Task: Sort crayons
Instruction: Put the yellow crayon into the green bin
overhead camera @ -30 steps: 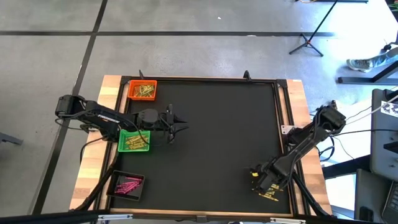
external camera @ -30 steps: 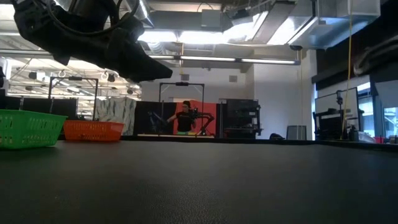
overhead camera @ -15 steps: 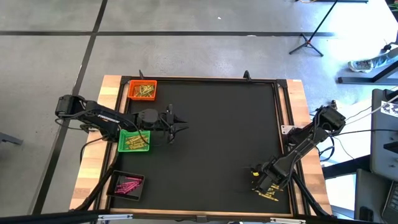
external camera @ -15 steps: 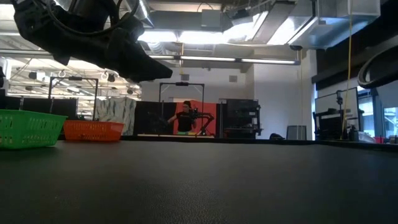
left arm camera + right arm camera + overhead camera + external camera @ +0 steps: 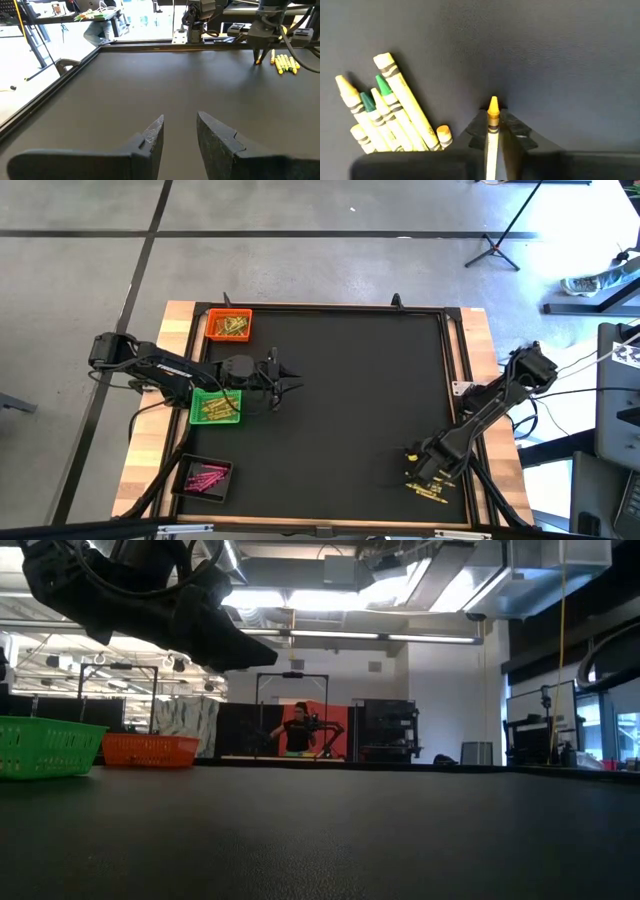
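Note:
My right gripper (image 5: 422, 464) stands at the mat's near right, pointing down, shut on one yellow crayon (image 5: 492, 125). Beside it on the mat lies a loose pile of yellow and green-tipped crayons (image 5: 385, 117), also showing from above (image 5: 427, 491) and far off in the left wrist view (image 5: 285, 62). My left gripper (image 5: 180, 135) hovers open over the mat by the green tray (image 5: 215, 406), with nothing between its fingers. Sorted crayons lie in the orange tray (image 5: 229, 325), the green tray and the black tray (image 5: 205, 477). My right gripper pinches the yellow crayon's wrapped shaft (image 5: 492, 131) between its two fingers (image 5: 517, 131), coming from above and pointing down. The crayon runs along the fingers, and its pointed tip (image 5: 493, 105) sticks out past them toward the mat. Whether the tip touches the mat I cannot tell.
A raised frame (image 5: 450, 360) borders the black mat, close to my right arm. The wide middle of the mat (image 5: 350, 400) holds nothing. In the low view the green tray (image 5: 45, 746) and orange tray (image 5: 150, 748) stand at the left; a person (image 5: 297, 730) is far behind the table.
My right gripper has shut on the yellow crayon beside the pile, staying over the same spot at the mat's near right. The pile has kept its place.

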{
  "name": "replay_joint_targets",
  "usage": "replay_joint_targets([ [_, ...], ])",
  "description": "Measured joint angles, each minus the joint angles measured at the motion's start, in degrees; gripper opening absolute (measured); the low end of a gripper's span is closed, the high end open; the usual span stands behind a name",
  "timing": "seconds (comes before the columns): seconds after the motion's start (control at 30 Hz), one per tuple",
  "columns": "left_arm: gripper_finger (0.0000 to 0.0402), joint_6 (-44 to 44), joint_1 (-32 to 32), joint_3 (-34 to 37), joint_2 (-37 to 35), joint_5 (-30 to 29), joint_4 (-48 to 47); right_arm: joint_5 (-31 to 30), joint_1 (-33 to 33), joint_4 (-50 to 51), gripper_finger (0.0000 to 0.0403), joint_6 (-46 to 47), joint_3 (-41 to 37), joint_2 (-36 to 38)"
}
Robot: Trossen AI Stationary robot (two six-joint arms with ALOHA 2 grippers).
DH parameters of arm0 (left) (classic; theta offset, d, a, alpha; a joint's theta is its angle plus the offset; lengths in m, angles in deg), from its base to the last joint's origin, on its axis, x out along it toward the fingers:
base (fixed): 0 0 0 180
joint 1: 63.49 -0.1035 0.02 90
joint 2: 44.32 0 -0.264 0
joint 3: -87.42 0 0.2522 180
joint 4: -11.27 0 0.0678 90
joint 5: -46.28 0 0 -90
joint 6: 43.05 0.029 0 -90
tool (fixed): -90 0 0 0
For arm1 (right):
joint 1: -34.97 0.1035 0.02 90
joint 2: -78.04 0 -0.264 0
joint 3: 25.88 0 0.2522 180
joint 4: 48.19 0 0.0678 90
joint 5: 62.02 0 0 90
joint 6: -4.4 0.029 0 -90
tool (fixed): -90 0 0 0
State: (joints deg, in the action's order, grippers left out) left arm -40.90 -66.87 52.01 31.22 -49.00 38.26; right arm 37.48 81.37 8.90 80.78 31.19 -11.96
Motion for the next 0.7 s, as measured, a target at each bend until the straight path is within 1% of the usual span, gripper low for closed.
replay_joint_targets([
  [0.1, 0.0101, 0.00, 0.00, 0.00, 0.00, 0.00, 0.00, -0.50, 0.01, 0.13, 0.0010, -1.77, -0.31, 0.04],
  [0.27, 0.0101, 0.00, -0.02, 0.00, 0.00, 0.00, 0.00, -1.97, 0.06, 0.13, 0.0018, -3.44, -0.49, 1.25],
  [0.37, 0.0101, 0.00, -0.02, 0.00, 0.00, 0.00, 0.00, -3.42, 0.12, 0.31, 0.0011, -3.70, -0.47, 3.45],
  [0.5, 0.0101, 0.00, -0.07, 0.00, 0.00, 0.00, 0.00, -9.93, -0.12, 0.16, 0.0007, -6.44, 0.95, 7.00],
  [0.63, 0.0101, -0.06, -0.09, 0.00, 0.00, -0.02, 0.00, -15.63, -3.26, 0.14, 0.0018, -9.79, 1.32, 9.24],
  [0.7, 0.0101, -0.07, -0.09, 0.00, 0.00, 0.00, 0.02, -19.22, -5.44, -1.59, 0.0018, -13.38, 1.51, 9.99],
])
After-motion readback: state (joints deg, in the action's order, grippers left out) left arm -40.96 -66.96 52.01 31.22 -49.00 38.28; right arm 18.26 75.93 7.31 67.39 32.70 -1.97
